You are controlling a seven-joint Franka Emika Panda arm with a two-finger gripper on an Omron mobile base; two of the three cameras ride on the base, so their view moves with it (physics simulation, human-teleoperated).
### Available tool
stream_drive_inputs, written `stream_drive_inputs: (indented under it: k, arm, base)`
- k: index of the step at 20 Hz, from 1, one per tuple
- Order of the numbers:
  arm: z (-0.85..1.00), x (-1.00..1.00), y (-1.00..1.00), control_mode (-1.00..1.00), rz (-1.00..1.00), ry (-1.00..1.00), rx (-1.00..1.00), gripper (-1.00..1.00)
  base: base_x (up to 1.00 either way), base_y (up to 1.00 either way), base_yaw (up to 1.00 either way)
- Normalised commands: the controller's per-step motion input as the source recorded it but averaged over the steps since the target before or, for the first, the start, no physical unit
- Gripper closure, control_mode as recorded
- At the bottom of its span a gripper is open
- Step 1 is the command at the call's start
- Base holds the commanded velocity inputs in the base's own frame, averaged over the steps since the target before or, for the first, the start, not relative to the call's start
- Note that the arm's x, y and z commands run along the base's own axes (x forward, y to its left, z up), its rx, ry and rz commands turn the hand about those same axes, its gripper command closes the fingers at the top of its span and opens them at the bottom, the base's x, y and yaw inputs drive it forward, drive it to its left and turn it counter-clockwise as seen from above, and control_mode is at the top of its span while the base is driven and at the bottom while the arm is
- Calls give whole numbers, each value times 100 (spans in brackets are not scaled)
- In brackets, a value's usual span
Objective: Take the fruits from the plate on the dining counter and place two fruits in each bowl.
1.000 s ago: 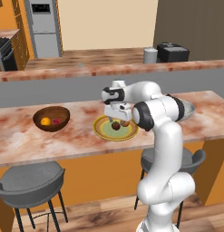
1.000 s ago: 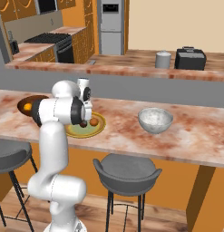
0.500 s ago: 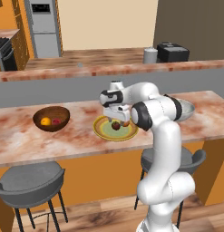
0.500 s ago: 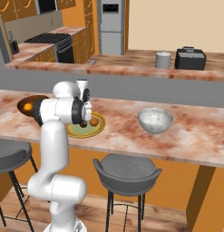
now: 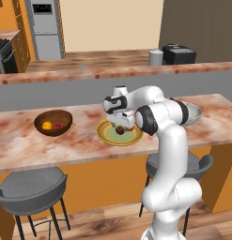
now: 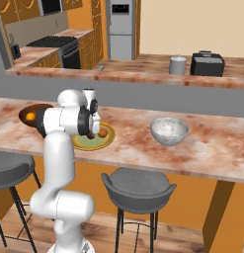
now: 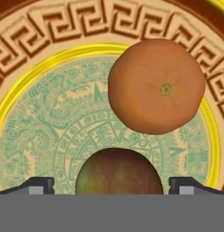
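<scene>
Over the last second the arm has barely shifted: the hand [image 5: 121, 124] was already low over the plate [image 5: 106, 133] and it has only settled a touch closer, so nothing has been lifted yet. In the hand view the two finger tips [image 7: 37, 183] stand wide apart with the dark brown fruit [image 7: 119, 171] between them, not visibly touched, so the hand is spread and empty. The orange fruit [image 7: 156, 86] lies just beyond it on the pale green centre of the plate, the two close together but whether they touch I cannot tell. Both sit on the plate, and the right base view shows the orange one [image 6: 102, 133] beside the hand. The wooden bowl [image 5: 53, 122] to the left already holds its pair, the yellow-orange fruit [image 5: 47, 125] and the pinkish-red fruit [image 5: 58, 125], so half the job looks finished. The grey stone bowl [image 6: 169, 131] well to the right seems to have nothing in it. My reading is that the grasp of the brown fruit is about to close, and the neighbouring orange could get nudged as the fingers come in
</scene>
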Motion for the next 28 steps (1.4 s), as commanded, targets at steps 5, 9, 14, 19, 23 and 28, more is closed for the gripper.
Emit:
stream_drive_inputs:
  k: [5, 9, 14, 19, 23, 28]
  arm:
    - [-13, -1, 0, -100, 0, -3, 0, -100]
    - [-10, 0, 0, -100, 0, -4, 0, 100]
    - [-4, 0, -1, -100, 0, -4, 0, 100]
    - [22, 0, -11, -100, 0, 0, 0, 100]
    - [68, -12, -18, -100, 1, 0, 6, 100]
    - [80, -27, -28, -100, 9, 0, 3, 100]
  base:
    - [0, 0, 0]
    - [0, 0, 0]
    - [0, 0, 0]
    - [0, 0, 0]
    - [0, 0, 0]
    - [0, 0, 0]
